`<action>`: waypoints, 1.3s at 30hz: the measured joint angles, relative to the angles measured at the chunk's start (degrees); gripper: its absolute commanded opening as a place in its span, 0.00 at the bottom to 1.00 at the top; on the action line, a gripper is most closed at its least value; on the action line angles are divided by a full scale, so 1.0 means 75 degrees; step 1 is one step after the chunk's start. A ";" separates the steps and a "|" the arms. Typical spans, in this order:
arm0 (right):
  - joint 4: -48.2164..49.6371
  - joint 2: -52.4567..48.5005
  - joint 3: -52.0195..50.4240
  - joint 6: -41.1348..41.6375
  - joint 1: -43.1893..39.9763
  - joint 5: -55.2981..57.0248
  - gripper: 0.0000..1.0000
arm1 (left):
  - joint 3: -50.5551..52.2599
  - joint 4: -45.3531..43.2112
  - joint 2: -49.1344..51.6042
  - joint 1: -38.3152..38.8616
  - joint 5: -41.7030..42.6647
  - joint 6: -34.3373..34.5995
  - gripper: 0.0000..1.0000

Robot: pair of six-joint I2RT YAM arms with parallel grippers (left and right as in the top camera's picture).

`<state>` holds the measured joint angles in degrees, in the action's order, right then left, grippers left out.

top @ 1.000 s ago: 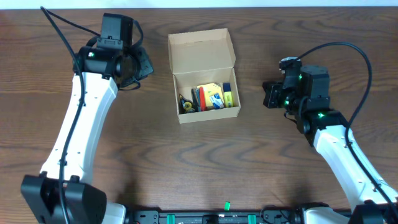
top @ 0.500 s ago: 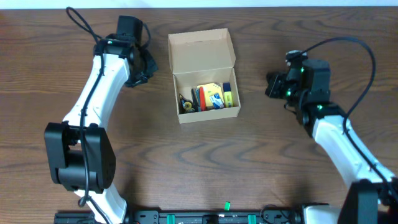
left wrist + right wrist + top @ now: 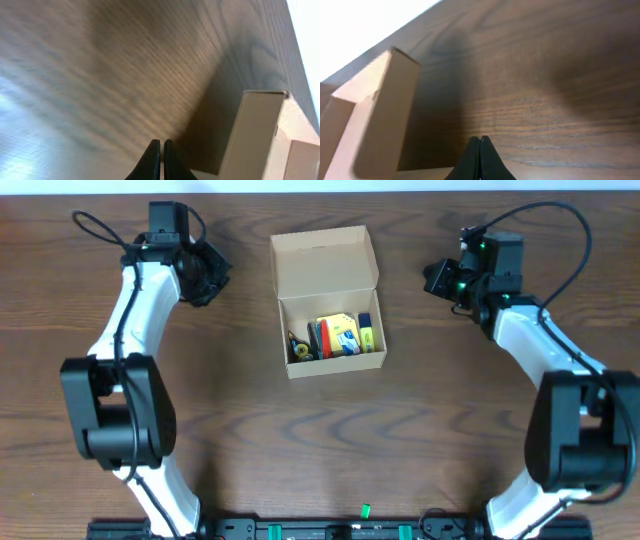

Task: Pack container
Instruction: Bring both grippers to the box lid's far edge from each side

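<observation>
the cardboard box sits mid-table on the dark wooden table, its flap lid open toward the far edge and bright stationery inside. the left gripper hangs off to its left with fingers pinched together on nothing. the right gripper hangs off to its right, likewise closed and empty.

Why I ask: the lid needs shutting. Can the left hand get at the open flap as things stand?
Probably yes. The left hand sits shut beside the container's open flap, with only bare table between them.
</observation>
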<state>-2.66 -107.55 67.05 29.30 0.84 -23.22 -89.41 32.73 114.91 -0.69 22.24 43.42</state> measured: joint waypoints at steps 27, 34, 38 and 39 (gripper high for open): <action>0.1332 -0.2873 0.1673 0.2777 -0.0189 -0.1597 0.01 | -0.0003 -0.2745 0.1781 0.0254 0.1859 0.2474 0.06; 0.1390 -0.2999 0.1807 0.2964 0.0163 -0.1751 0.01 | -0.0012 -0.2798 0.1781 0.0525 0.1877 0.2620 0.05; 0.1425 -0.2999 0.1810 0.2993 0.0318 -0.1789 0.01 | -0.0012 -0.2798 0.1781 0.0574 0.1929 0.2637 0.06; 0.1425 -0.2999 0.1810 0.2999 0.0356 -0.1792 0.01 | -0.0012 -0.2798 0.1781 0.0580 0.1944 0.2637 0.05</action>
<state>8.03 -130.04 80.62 51.79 3.51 -36.67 -89.49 11.75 128.27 3.66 36.82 63.20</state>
